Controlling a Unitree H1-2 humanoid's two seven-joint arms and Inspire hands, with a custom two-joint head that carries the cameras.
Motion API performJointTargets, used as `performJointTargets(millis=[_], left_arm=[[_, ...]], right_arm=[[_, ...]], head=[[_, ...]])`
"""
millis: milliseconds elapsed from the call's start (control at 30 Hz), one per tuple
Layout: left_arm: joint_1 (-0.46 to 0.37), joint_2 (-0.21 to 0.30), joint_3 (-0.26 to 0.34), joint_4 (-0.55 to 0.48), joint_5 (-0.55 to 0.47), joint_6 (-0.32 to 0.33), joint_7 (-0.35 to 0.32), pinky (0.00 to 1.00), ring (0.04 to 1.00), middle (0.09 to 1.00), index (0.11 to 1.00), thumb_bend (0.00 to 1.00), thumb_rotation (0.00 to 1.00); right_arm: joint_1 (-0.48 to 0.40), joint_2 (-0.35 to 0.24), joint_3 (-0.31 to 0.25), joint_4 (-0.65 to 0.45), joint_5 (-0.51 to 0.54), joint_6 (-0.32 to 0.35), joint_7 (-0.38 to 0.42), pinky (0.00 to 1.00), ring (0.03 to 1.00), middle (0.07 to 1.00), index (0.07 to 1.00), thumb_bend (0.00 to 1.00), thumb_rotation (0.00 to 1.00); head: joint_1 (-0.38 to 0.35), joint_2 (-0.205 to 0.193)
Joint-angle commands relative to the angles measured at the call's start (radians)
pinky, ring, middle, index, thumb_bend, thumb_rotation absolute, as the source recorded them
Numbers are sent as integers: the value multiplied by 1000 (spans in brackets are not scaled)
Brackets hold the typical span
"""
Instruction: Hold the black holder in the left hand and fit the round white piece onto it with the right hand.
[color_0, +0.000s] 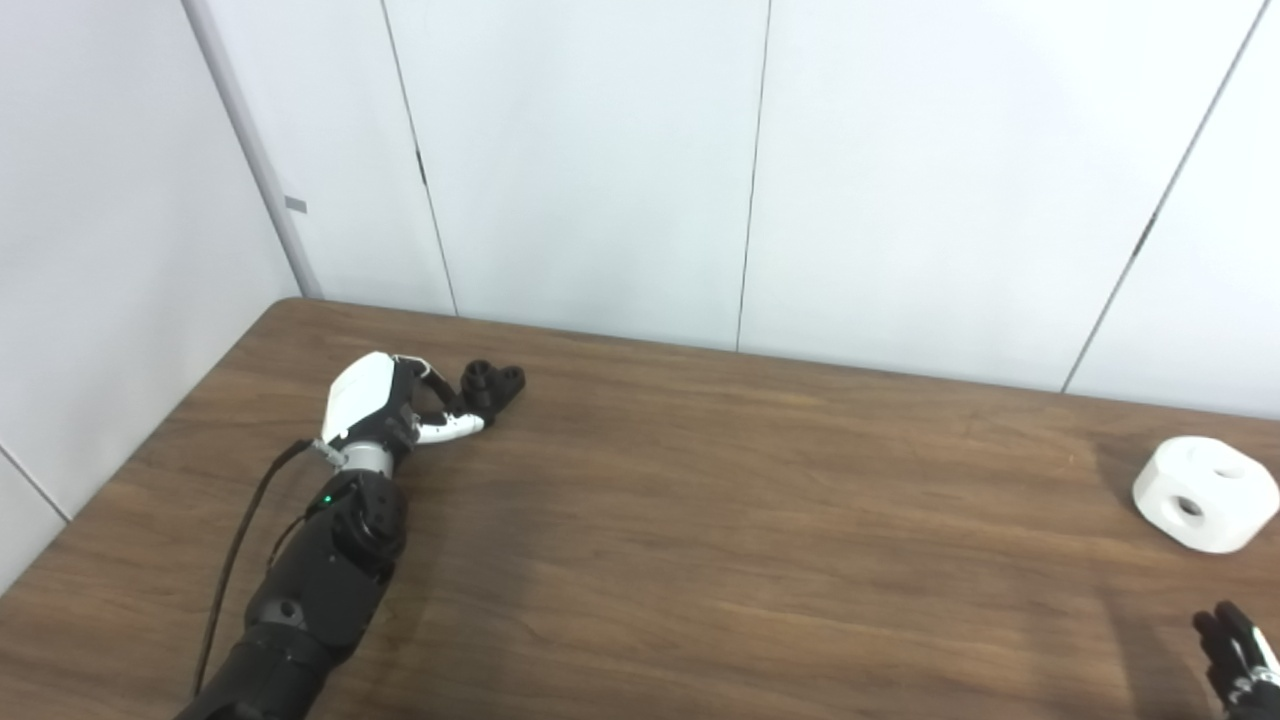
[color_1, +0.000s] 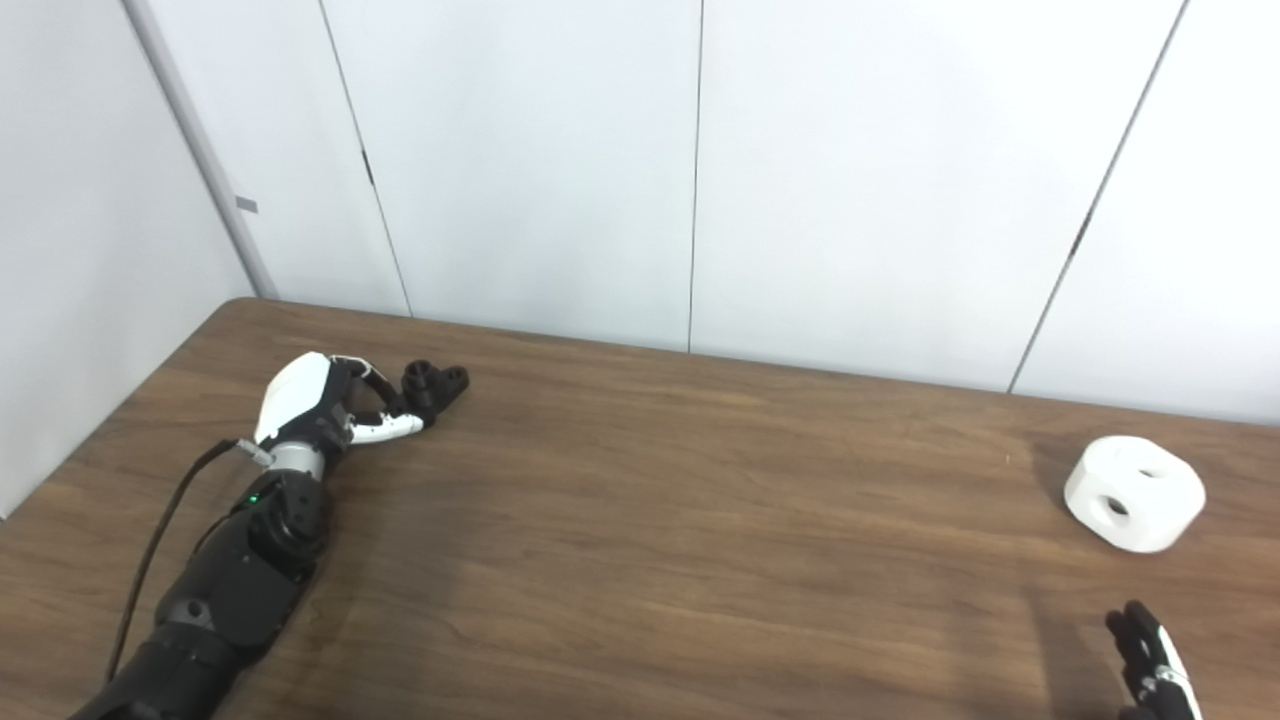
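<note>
Black holder (color_0: 492, 385) touched by spread left robot hand (color_0: 385, 405).

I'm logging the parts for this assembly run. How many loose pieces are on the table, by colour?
Black: 1, the black holder, at the left robot hand's fingers.
White: 1, the round white piece, lying apart from the right robot hand.
Total: 2 pieces on the table.

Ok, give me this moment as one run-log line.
left hand: at black holder, grasp unclear | right hand: open, near white piece, not touching | piece: on table, unfitted
</note>
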Motion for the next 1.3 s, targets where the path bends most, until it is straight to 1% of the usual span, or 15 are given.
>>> performJointTargets(millis=[0, 133, 267, 367, 567, 600, 733, 933, 1000, 1100, 1200, 1267], left_arm=[[-29, 33, -1, -10, 11, -6, 11, 1000, 917, 820, 488, 518, 44], [-23, 31, -1, -18, 7, -10, 9, 1000, 908, 813, 488, 519, 45], [-7, 31, -4, -52, 8, -8, -3, 1000, 908, 811, 488, 519, 46], [11, 32, -7, -80, 11, -18, -6, 1000, 907, 807, 488, 519, 46], [73, 29, -24, -203, 27, -8, -34, 1000, 913, 812, 488, 519, 52], [82, 29, -29, -220, 33, -10, -36, 1000, 913, 812, 488, 519, 53], [124, 13, -38, -306, 43, 1, -52, 1000, 914, 811, 489, 519, 52], [186, -11, -60, -427, 60, -11, -88, 1000, 908, 811, 488, 519, 52], [203, -15, -69, -455, 75, -20, -93, 1000, 901, 808, 488, 519, 52], [230, -23, -83, -495, 100, -22, -101, 1000, 892, 807, 488, 519, 54], [256, -34, -100, -528, 126, -28, -109, 1000, 887, 804, 488, 519, 52], [268, -36, -108, -543, 132, -38, -118, 1000, 889, 805, 488, 519, 50]], right_arm=[[4, 29, 9, 20, 5, -10, -4, 1000, 957, 922, 938, 565, 944], [5, 29, 10, 15, 11, -6, -1, 1000, 959, 924, 938, 568, 945], [7, 29, 10, 10, 4, -2, -3, 1000, 951, 923, 937, 570, 947], [8, 29, 11, 7, 7, 3, -1, 1000, 960, 928, 940, 569, 947], [11, 28, 10, 2, -5, 16, -5, 999, 955, 921, 933, 571, 955], [10, 29, 10, 0, -3, 19, -5, 997, 954, 919, 932, 580, 953], [9, 30, 11, -5, 6, 27, -1, 1000, 967, 923, 933, 590, 940], [9, 31, 12, -6, 4, 23, -3, 1000, 974, 935, 938, 586, 941], [9, 33, 12, -10, 3, 27, -4, 1000, 976, 935, 939, 588, 940], [11, 34, 14, -26, -15, 50, -10, 1000, 980, 936, 941, 592, 943], [13, 32, 16, -35, -34, 49, -16, 1000, 975, 933, 940, 559, 948], [14, 32, 18, -41, -38, 49, -17, 1000, 977, 933, 939, 556, 951]], head=[[-1, 2], [-1, 2], [-4, 8], [-6, 12], [-8, 14], [-14, 22], [-23, 28], [-34, 37], [-44, 44], [-63, 55], [-86, 70], [-102, 82]])
